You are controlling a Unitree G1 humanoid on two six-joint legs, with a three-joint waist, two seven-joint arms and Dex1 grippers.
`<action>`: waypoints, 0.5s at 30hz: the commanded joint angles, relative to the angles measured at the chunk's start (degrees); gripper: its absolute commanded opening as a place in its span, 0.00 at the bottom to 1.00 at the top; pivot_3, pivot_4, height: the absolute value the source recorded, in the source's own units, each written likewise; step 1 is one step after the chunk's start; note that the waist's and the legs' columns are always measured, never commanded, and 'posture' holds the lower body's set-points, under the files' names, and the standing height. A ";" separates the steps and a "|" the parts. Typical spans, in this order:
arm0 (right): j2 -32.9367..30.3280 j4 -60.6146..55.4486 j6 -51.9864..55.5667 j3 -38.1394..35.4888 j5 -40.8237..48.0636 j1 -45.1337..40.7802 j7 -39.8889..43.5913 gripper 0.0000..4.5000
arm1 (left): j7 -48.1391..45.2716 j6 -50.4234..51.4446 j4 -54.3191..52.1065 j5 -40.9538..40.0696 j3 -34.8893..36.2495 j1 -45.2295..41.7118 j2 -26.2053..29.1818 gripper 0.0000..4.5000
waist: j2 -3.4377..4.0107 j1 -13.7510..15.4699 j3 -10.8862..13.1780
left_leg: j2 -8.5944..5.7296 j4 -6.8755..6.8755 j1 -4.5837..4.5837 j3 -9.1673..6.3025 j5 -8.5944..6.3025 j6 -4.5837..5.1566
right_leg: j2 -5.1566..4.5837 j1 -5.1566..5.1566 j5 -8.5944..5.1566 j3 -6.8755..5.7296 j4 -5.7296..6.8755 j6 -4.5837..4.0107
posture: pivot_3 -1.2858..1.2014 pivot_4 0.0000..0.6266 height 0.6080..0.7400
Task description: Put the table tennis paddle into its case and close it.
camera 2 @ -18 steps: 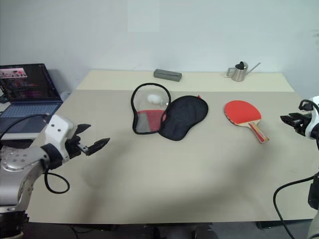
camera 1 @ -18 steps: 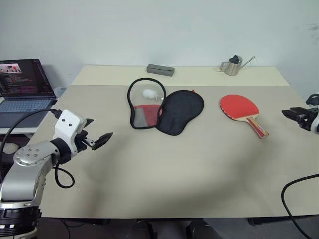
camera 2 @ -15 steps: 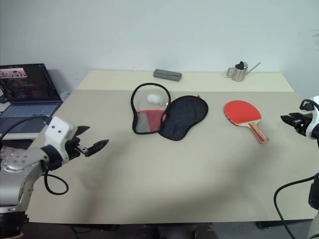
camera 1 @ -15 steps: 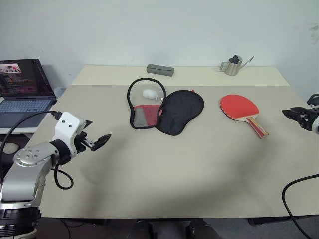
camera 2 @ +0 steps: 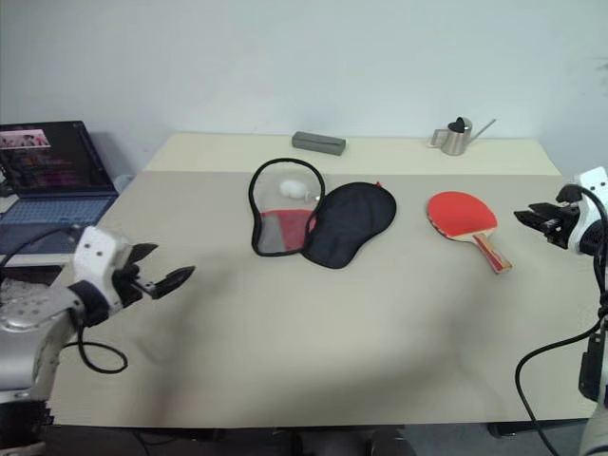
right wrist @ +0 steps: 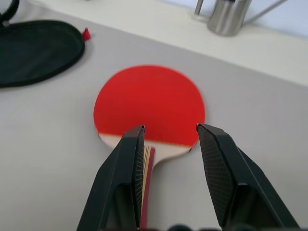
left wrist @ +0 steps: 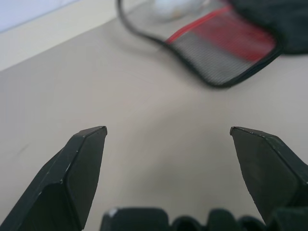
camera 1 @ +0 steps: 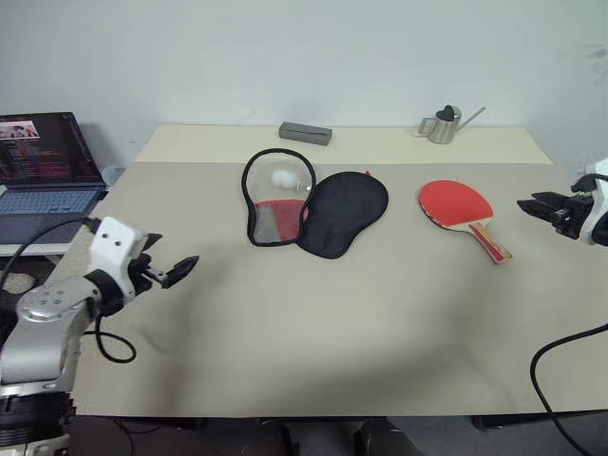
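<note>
So the paddle (camera 1: 458, 205) is lying flat on the table (camera 1: 313, 332), handle pointing back toward the right gripper (camera 1: 534, 204), which hovers just beside it with fingers partly open, holding nothing. The left gripper (camera 1: 185, 268), spread wide, is way off, past the open case (camera 1: 313, 211).

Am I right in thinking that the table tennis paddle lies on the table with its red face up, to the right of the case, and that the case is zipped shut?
Not quite: the case is open, its mesh half folded out beside the black half, as the left eye view shows. The rest holds: the table tennis paddle lies red face up on the table, to the right of the case.
</note>
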 commanded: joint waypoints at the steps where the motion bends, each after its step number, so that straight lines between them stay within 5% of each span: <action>1: 0.11 -0.61 -0.29 -2.20 1.41 0.79 -1.20 0.42 | 0.02 -1.38 -0.27 -0.68 4.04 0.92 1.29 1.00 | 0.00 0.03 0.00 | 0.02 0.00 0.01 0.01 0.00 0.00 | -0.08 0.01 0.00 0.00 0.00 0.00 | 0.52 0.24 1.00; 15: 3.21 -12.16 3.50 -3.31 4.97 7.23 1.50 0.42 | -1.18 -1.85 2.38 0.27 1.17 -5.14 2.60 1.00 | -0.04 0.02 0.02 | -0.02 0.03 0.02 0.00 0.00 0.01 | -0.14 0.09 0.00 -0.09 0.02 0.03 | 0.52 0.24 1.00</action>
